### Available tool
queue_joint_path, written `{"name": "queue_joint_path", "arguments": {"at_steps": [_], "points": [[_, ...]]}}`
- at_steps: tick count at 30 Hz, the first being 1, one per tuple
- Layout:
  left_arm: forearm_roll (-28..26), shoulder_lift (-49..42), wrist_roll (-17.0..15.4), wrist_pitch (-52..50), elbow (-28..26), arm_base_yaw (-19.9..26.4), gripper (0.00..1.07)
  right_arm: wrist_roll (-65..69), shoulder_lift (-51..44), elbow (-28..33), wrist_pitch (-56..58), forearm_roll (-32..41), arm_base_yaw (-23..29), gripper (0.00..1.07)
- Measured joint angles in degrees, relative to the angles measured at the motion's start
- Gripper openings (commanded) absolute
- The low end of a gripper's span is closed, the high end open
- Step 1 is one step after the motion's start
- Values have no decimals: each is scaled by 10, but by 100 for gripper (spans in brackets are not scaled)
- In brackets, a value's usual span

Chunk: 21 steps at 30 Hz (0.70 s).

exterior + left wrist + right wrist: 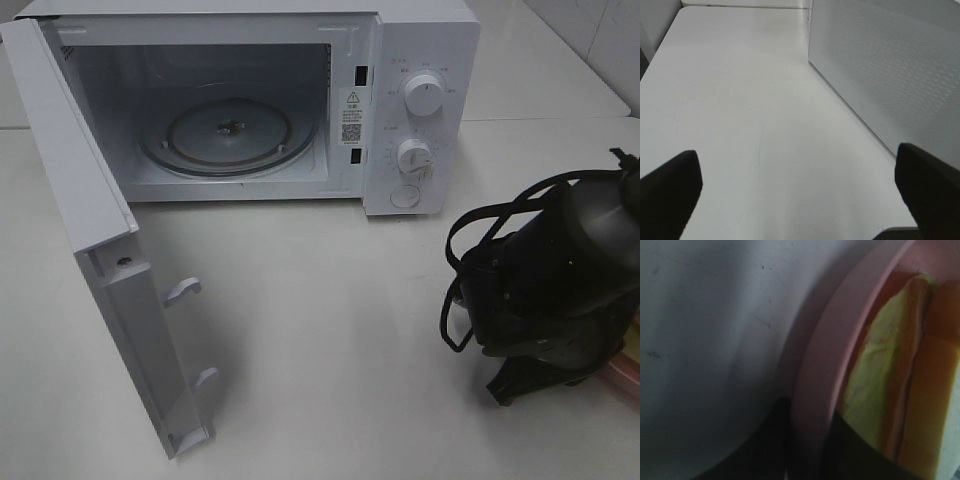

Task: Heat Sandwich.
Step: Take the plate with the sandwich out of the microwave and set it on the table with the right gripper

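Note:
The sandwich (900,390) lies on a round pink plate (820,380); its pale yellow-green filling and orange-brown layers show in the right wrist view. My right gripper (807,445) is shut on the plate's rim, one dark finger (760,450) outside it and one inside. In the high view the right arm (560,270) covers the plate, with only a pink edge (628,372) showing at the right border. My left gripper (800,200) is open over bare table, with nothing between its fingers (670,190).
A white microwave (420,100) stands at the back with its door (100,250) swung open to the front left. Its glass turntable (230,135) carries nothing. A white perforated panel (890,70) of the microwave stands close beside my left gripper.

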Motion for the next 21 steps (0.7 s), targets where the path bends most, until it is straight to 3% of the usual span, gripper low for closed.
{"name": "queue_joint_path", "arguments": {"at_steps": [6, 17, 21], "points": [[0, 0, 0, 0, 0, 0, 100, 1, -10, 0, -5, 9, -1, 30], [0, 0, 0, 0, 0, 0, 100, -13, -87, 1, -19, 16, -1, 71], [0, 0, 0, 0, 0, 0, 100, -46, -125, 2, -33, 34, -1, 80]]}}
